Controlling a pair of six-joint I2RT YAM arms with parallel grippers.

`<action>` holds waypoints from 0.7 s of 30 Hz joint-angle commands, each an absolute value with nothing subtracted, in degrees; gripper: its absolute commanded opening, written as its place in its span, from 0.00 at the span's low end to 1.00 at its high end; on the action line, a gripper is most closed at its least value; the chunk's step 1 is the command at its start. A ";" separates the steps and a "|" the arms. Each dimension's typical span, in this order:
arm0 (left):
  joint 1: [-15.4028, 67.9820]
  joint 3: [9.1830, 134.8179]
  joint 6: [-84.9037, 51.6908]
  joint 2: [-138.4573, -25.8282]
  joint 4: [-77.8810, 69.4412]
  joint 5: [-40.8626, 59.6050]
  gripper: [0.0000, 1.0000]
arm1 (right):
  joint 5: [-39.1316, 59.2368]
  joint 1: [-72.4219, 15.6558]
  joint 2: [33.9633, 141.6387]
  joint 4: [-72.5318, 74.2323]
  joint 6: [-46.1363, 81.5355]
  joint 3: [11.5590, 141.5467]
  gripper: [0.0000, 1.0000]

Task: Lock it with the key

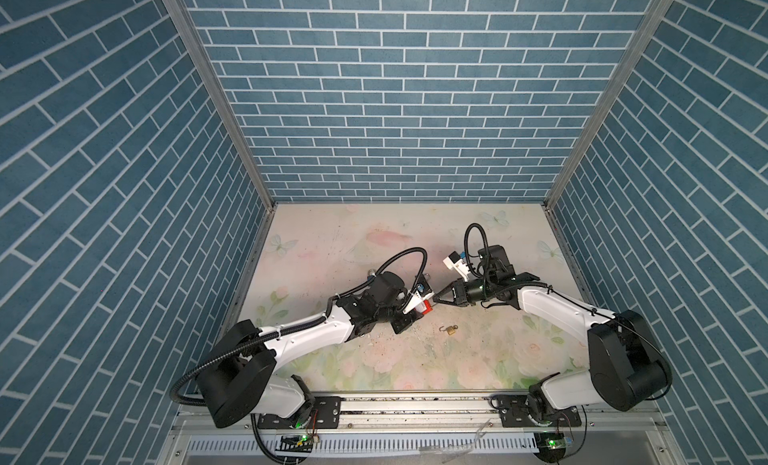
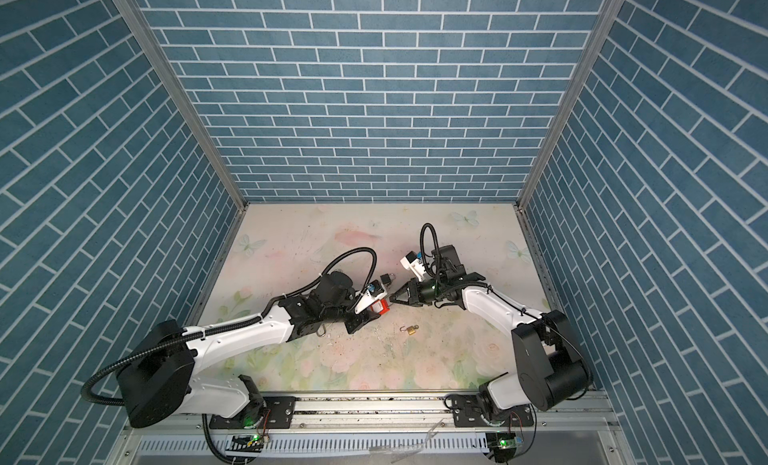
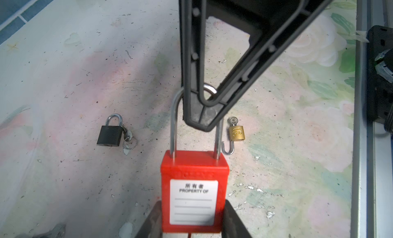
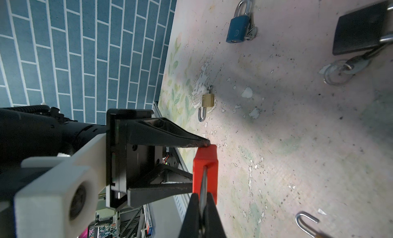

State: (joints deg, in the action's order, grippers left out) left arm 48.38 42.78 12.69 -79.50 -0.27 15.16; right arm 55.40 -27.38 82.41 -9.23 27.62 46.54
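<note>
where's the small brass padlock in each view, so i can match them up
Top view: brass padlock lies on the arm-base side of the red padlock.
Top view: brass padlock lies in the same spot by the red padlock.
Left wrist: brass padlock lies beside the shackle of the red padlock.
Right wrist: brass padlock lies at the bottom edge, right of the red padlock.
Shared landmark: the red padlock.

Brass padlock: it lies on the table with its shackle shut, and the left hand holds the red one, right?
Its shackle is open, as the left wrist view shows. The brass padlock does lie on the table, and the left hand holds the red padlock.
</note>
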 commanded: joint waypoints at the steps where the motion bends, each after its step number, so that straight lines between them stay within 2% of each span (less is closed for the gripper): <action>1: 48.33 45.23 11.78 -78.22 -9.91 15.78 0.00 | 56.15 -29.27 81.49 -10.47 25.17 47.98 0.00; 5: 48.32 43.78 11.70 -78.30 -10.35 14.95 0.00 | 52.99 -28.12 77.60 -11.07 26.17 49.92 0.08; 9: 48.37 42.64 11.09 -77.98 -10.95 14.38 0.00 | 49.81 -26.10 74.27 -13.33 26.38 52.37 0.20; 15: 48.40 42.10 10.65 -76.78 -11.86 13.30 0.00 | 46.23 -24.78 71.20 -15.96 26.36 54.54 0.53; 21: 48.40 41.93 8.43 -75.47 -13.69 11.49 0.00 | 43.87 -24.71 69.55 -14.90 27.13 53.55 0.64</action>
State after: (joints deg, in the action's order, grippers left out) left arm 48.40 42.39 9.91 -77.36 -10.04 12.73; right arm 45.95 -24.80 70.46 -14.35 27.75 53.67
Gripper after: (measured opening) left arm 0.415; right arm 0.628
